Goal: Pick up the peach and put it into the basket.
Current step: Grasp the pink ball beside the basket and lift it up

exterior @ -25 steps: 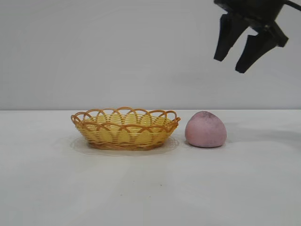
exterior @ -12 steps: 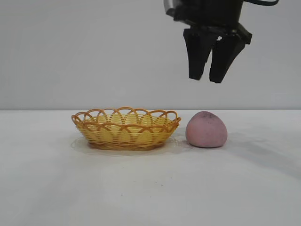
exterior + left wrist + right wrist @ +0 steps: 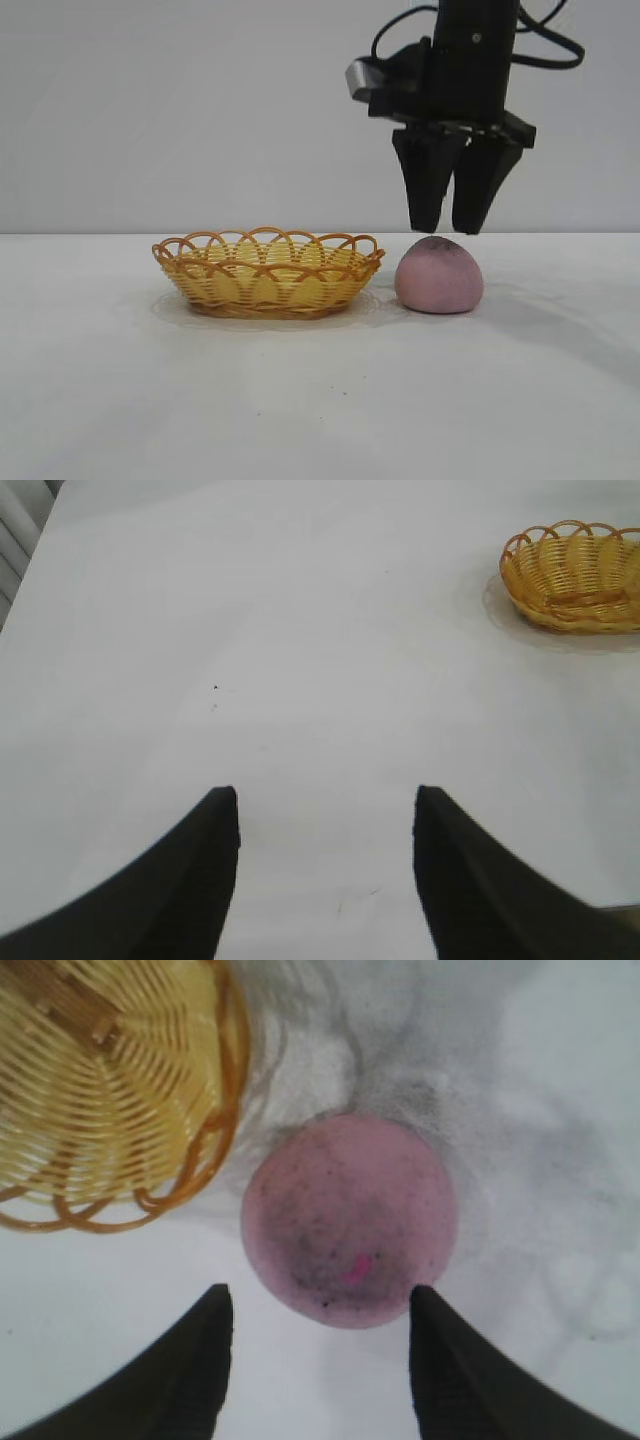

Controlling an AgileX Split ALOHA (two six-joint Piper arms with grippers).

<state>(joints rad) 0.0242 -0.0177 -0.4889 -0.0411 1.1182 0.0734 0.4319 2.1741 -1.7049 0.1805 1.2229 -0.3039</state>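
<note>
matte pink rounded peach [image 3: 438,276] | woven scalloped basket [image 3: 267,272] beside | right gripper [image 3: 447,228] jaws apart, empty | left gripper [image 3: 327,810] jaws apart

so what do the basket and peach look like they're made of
Basket: woven strands, probably plastic or dyed wicker, yellow with a slight sheen and an orange-brown looped rim; open gaps show between the strands. Peach: matte dusty pink, likely foam or soft rubber, no shine, with dark speckles on top.

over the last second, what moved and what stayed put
The right hand swung in from the upper right and came down; it now hangs open just above the peach, not gripping it. The peach, the basket and the left hand stayed as they were.
</note>
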